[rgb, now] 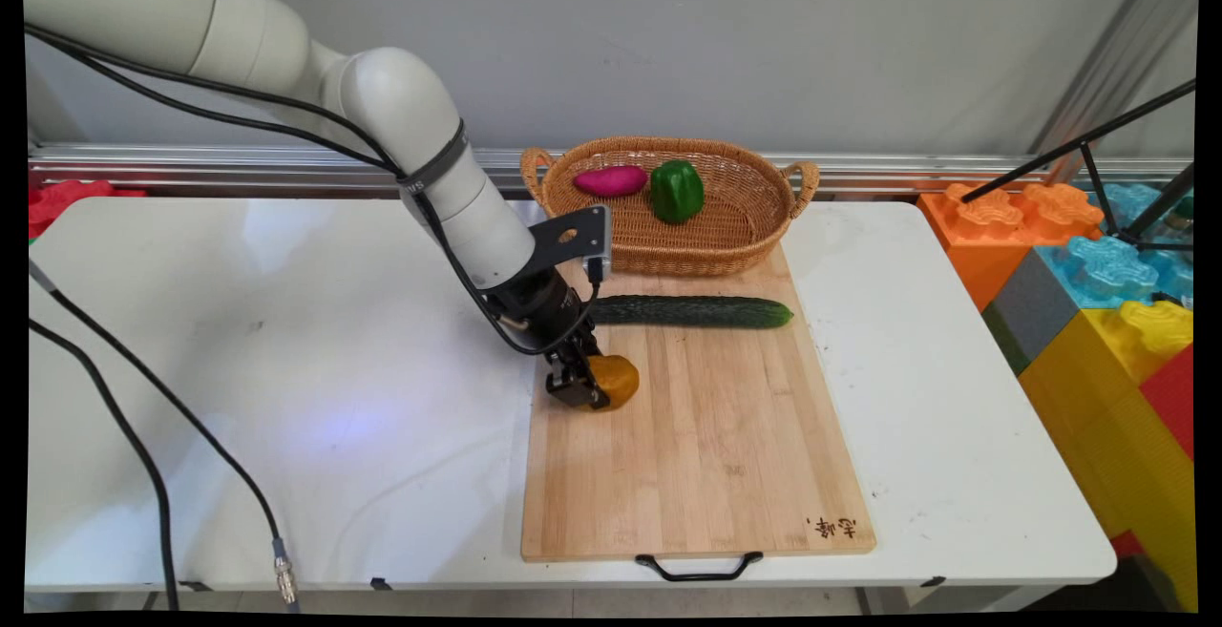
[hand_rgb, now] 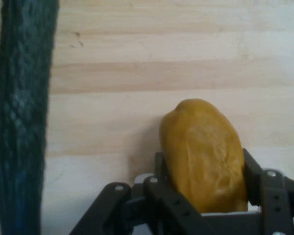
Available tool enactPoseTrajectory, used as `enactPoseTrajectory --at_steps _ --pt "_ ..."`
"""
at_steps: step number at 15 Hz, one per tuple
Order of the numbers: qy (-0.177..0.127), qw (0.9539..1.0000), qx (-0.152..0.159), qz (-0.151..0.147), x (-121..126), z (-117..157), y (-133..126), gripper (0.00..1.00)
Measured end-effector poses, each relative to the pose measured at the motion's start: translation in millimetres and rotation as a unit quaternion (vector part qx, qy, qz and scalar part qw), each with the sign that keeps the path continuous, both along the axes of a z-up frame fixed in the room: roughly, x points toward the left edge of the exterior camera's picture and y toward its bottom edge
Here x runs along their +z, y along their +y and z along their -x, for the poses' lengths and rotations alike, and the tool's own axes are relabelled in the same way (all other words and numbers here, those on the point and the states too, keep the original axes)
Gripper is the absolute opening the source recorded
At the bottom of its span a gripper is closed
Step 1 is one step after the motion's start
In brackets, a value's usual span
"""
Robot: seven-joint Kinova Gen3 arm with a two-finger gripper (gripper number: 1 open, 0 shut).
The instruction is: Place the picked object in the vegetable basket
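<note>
Gripper (rgb: 584, 388): one, black, two fingers, low over the board's left edge, about a third of the way down from the far end. Jaws clenched on the potato, one finger on each long flank.

Potato (rgb: 616, 380): one, ochre-yellow, egg-shaped. Sits at the board's left edge with its underside at or just above the wood; contact cannot be told. Skin looks dented, creased and matte, so likely firm and fairly light, and apt to roll or slip where it curves. The middle of the flanks, where the fingers now press, looks the surest hold.

Board (rgb: 726, 455): one, pale wood, long side running from near edge to far edge of the tabletop, right of centre; black handle at the near end, small burnt mark in the near right corner.

Cucumber (rgb: 692, 311): one, dark green, lying across the board's far end, near the potato but apart from it.

Basket (rgb: 764, 226): one, wicker, two handles, at the tabletop's far edge, touching the board's far end. Holds one pepper (rgb: 677, 191), green, and one purple tuber (rgb: 610, 180), side by side.

Blocks (rgb: 1098, 274): several large coloured ones stacked off the right edge.
</note>
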State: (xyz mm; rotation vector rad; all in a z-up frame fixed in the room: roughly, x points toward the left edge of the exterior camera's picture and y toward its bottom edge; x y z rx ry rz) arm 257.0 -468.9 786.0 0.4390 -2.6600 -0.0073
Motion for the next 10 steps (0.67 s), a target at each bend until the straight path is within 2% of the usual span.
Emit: enactPoseTrajectory --at_steps 3,6,8,10 --pt "0.012 0.9999 0.004 -0.005 7 -4 -2 0.0" --pt "0.034 0.9992 0.017 0.01 26 -6 -12 0.0" --pt "0.05 0.9975 0.035 0.034 42 -7 -26 0.0" --pt "0.065 0.993 0.067 0.073 61 -11 -48 0.0"
